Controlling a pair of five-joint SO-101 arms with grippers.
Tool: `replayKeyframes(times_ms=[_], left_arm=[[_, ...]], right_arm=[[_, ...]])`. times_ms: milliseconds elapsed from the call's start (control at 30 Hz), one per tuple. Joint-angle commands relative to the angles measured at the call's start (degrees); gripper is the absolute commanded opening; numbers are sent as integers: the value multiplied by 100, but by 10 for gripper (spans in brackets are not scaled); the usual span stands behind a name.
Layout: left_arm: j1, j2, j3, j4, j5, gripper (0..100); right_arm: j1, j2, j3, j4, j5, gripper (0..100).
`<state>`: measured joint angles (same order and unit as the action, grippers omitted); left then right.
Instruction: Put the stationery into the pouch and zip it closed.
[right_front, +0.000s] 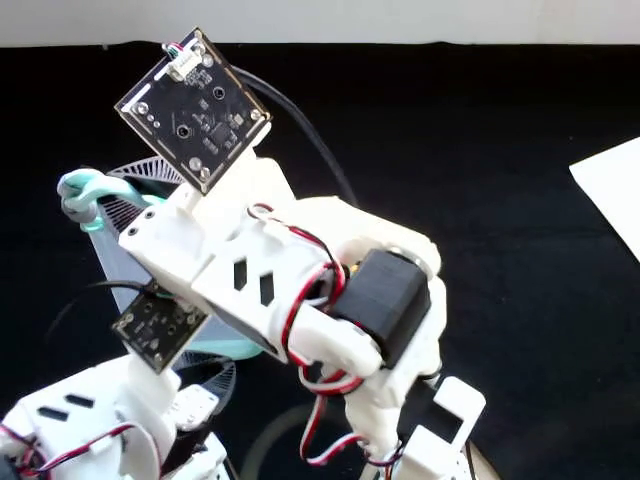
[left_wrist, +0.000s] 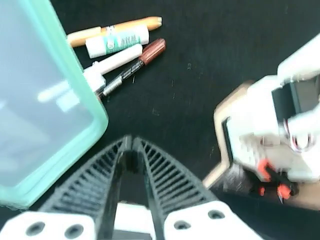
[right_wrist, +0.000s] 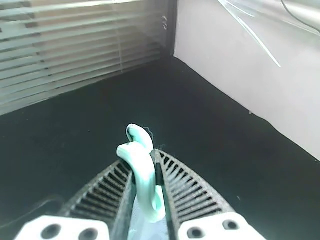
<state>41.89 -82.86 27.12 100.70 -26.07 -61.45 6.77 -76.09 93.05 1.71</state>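
The pouch (left_wrist: 40, 100) is translucent with mint-green trim and hangs over the black table. Beside its edge lie an orange pen (left_wrist: 120, 27), a white glue stick (left_wrist: 117, 41), a white marker (left_wrist: 112, 62) and a brown-capped pen (left_wrist: 135, 65). My left gripper (left_wrist: 131, 146) is shut and empty, just off the pouch's corner, short of the pens. My right gripper (right_wrist: 145, 156) is shut on the pouch's mint loop (right_wrist: 142, 170), held above the table. From above, that loop (right_front: 80, 192) sticks out at the left, with the pouch (right_front: 115, 255) hanging under the arm.
An arm's white base (left_wrist: 272, 130) on a wooden board stands close to my left gripper. A white sheet (right_front: 612, 190) lies at the table's right edge. A pale wall (right_wrist: 250, 60) and window blinds (right_wrist: 75, 45) border the table's far side.
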Motion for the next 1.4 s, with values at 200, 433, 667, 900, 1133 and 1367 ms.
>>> replayKeyframes(times_ms=[200, 433, 667, 900, 1133, 1367], left_arm=[[-857, -927, -549, 35, -202, 7], [-1842, -1508, -514, 26, -545, 7], [-3187, -1560, -1270, 0, -1169, 7], [-4365, -1305, -1402, -1284, -1284, 7], [-5552, 127, -1604, -2927, -334, 18], [-5886, 1552, -2747, -2426, -237, 118]], right_arm=[[4, -22, -558, 4, 35, 6], [-13, -13, -541, 13, 35, 6], [-31, -13, -532, 171, 26, 6], [-40, -31, -567, 312, -220, 6], [-40, -57, -585, 505, -237, 6], [-13, -66, -593, 655, -229, 6]])
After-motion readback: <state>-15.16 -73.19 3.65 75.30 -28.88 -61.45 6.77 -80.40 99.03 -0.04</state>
